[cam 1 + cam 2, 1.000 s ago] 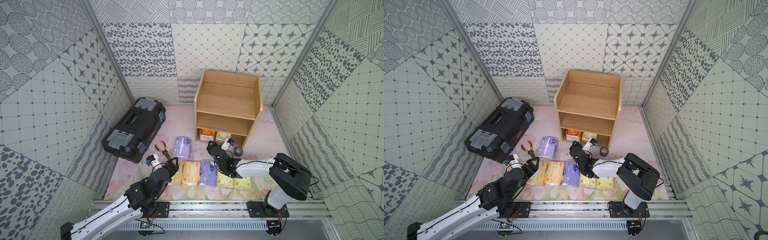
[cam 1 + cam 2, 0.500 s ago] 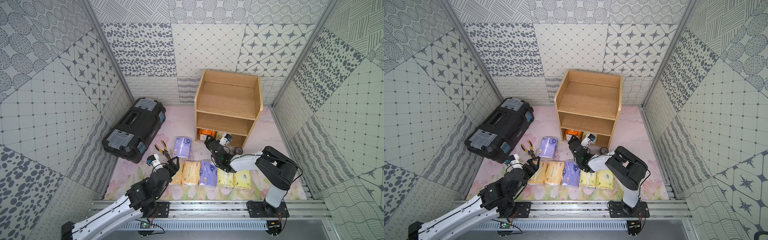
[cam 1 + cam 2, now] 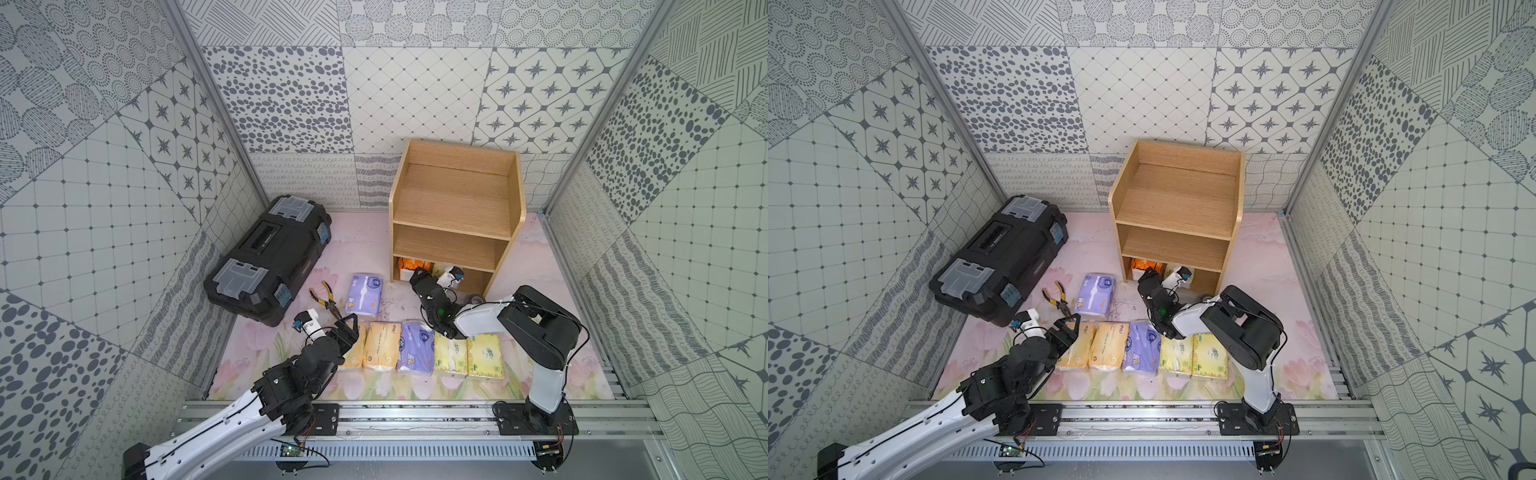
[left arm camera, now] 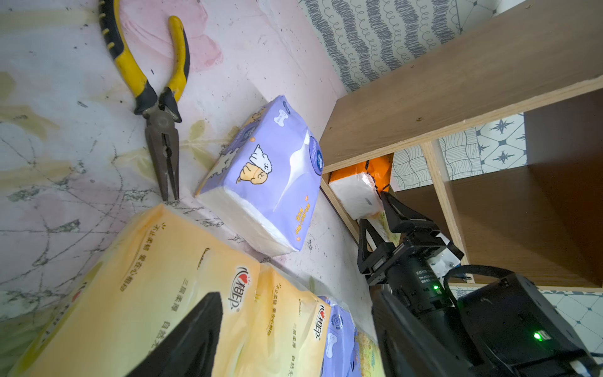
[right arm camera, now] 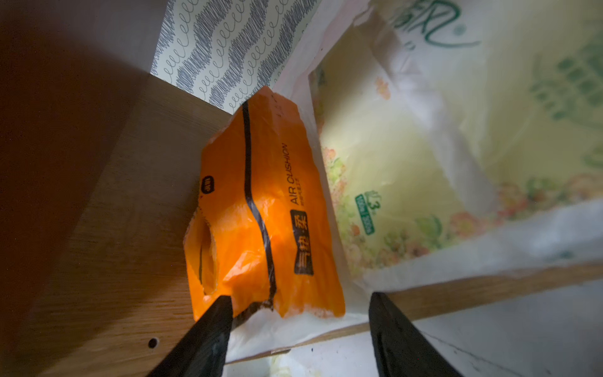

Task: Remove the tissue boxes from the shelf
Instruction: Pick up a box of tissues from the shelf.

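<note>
- Black hard-plastic toolbox (image 3: 270, 257) with grey translucent latches lay at the left of the pink floral counter (image 3: 365, 386).
- Pliers (image 3: 326, 296) lay near it, with yellow-and-black grips and a bare steel nose.
- Left claw (image 3: 348, 327) had its fingers spread and gripped nothing. It hung over the end of the leftmost pale-orange pack and partly covered it.
- Lone lavender pack (image 3: 365, 293), in glossy film with a cartoon print, lay flat on the counter between pliers and shelf.
- Row of five packs (image 3: 413, 349), soft bricks side by side: two pale orange, one lavender, two yellow-green. The right arm hid the far ends of the yellow-green pair.
- Shelf (image 3: 455, 216) was light wood with visible grain, solid sides and rounded front corners.
- Orange pack (image 5: 270, 202), in crinkled film with a black stripe, sat at the left end of the bottom tier.
- Yellow-green pack (image 5: 424, 147) with floral print sat just beside it, hidden by the wrist in both top views.
- Right claw (image 5: 297, 305) was at that tier's mouth, fingers apart, nothing clamped. One tip was at the orange pack's near corner; contact was unclear.
- Tape roll (image 3: 476, 298) was mostly hidden behind the right arm.
</note>
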You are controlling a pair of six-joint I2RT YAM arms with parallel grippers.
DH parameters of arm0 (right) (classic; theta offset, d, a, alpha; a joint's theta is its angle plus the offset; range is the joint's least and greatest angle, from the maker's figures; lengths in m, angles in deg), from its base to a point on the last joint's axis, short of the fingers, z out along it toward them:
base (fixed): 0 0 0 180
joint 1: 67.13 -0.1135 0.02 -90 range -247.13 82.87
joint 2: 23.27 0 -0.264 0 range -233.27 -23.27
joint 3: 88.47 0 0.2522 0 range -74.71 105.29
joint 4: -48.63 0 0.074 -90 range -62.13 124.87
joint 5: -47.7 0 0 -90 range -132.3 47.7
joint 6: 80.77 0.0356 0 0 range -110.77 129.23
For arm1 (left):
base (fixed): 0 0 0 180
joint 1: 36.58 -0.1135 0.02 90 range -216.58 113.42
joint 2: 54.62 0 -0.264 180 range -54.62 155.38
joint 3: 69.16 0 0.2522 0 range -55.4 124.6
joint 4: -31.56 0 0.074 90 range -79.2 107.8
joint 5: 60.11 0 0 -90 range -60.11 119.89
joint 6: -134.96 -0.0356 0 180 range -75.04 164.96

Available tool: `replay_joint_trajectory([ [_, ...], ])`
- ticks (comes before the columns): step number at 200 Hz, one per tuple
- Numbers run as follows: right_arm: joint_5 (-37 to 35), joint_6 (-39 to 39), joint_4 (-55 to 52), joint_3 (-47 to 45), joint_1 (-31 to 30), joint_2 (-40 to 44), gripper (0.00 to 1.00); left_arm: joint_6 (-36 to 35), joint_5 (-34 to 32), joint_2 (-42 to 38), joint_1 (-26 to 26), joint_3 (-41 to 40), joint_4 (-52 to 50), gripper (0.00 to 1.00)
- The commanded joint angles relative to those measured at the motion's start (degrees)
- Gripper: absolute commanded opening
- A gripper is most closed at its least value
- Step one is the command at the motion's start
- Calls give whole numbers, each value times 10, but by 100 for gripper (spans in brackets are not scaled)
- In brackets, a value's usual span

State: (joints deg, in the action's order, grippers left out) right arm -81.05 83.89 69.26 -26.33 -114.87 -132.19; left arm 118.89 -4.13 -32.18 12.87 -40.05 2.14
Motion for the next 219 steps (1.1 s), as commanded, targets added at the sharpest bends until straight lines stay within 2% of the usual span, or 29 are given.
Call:
replay_joint_trajectory([
  [1, -13, -1, 11, 26, 5, -18, 68, 6, 1, -3, -1, -4, 24, 77],
  [18, -15, 4, 7, 32, 8, -28, 63, 7, 1, -5, -2, -5, 23, 77],
  [66, 4, 6, 3, 36, 9, -32, 37, 11, -4, -16, -3, -10, 15, 77],
  [83, 16, 13, -2, 30, 9, -23, 31, 17, -3, -15, -3, -13, 18, 77],
  [107, 37, 5, -4, 18, 9, -2, 17, 25, 1, -7, -4, -17, 28, 77],
  [137, 66, 4, -1, -4, 5, 26, 4, 24, 7, 21, -4, -14, 61, 76],
  [152, 78, 4, -1, -20, 1, 42, 0, 21, 12, 44, -5, -9, 83, 76],
  [190, 104, 2, -1, -67, -5, 92, 0, 8, 40, 130, -14, 13, 163, 77],
  [219, 127, -2, -10, -93, -6, 132, 0, 12, 93, 215, -42, 31, 253, 79],
])
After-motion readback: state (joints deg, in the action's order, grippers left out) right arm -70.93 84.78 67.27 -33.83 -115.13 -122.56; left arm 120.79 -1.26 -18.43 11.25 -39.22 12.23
